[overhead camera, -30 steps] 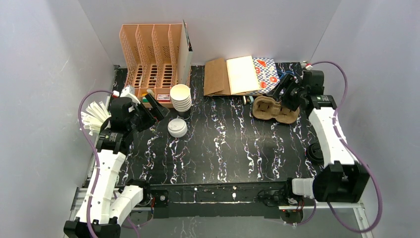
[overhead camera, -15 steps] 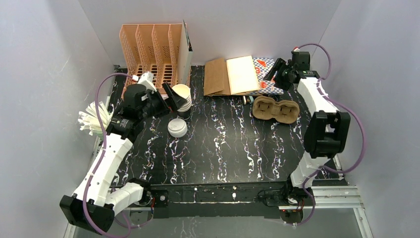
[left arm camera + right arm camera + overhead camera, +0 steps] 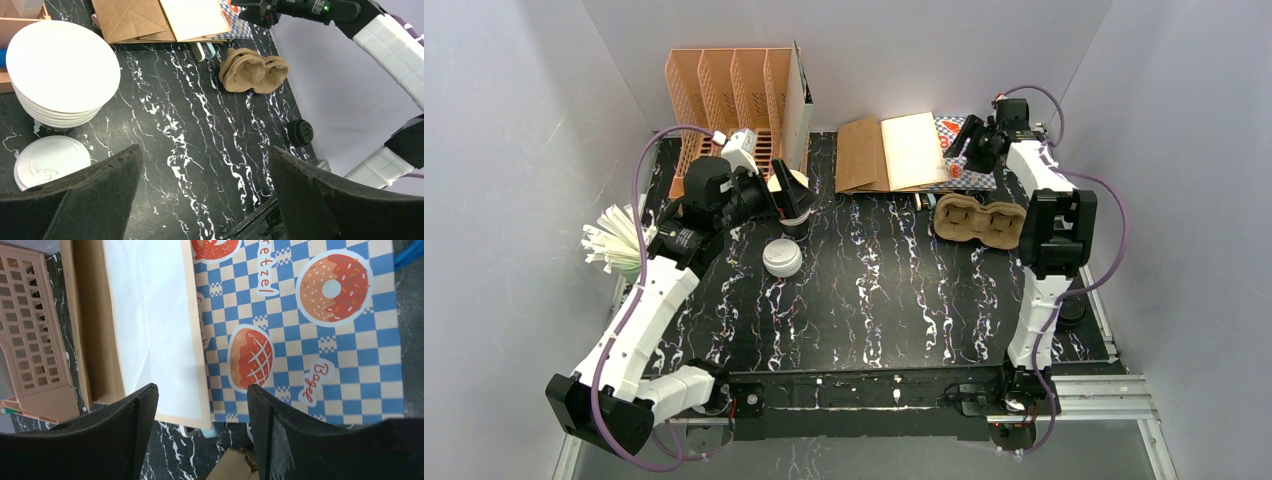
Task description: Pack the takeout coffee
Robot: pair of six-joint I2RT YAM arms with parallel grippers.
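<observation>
The takeout coffee cups are a stack of empty white paper cups point(image 3: 788, 181) point(image 3: 62, 67) at the back left. A small pile of white lids point(image 3: 782, 257) point(image 3: 50, 160) lies just in front of it. The brown pulp two-cup tray point(image 3: 980, 221) point(image 3: 254, 75) sits empty at the back right. My left gripper point(image 3: 786, 200) point(image 3: 205, 150) hovers open right beside and above the cup stack, holding nothing. My right gripper point(image 3: 965, 136) point(image 3: 202, 387) hangs open over the flat paper bags behind the tray, also holding nothing. A corner of the tray point(image 3: 235, 467) shows below it.
An orange slotted organiser point(image 3: 729, 110) point(image 3: 30, 340) stands at the back left. White straws point(image 3: 609, 240) fan out at the left edge. Brown and white paper bags point(image 3: 894, 150) and a blue checkered bakery bag point(image 3: 320, 340) lie flat at the back. A black lid point(image 3: 300, 132) rests near the right edge.
The left arm has shifted slightly rightward and back to the cup stack. The right arm has left the tray and reached back over the checkered bag.
</observation>
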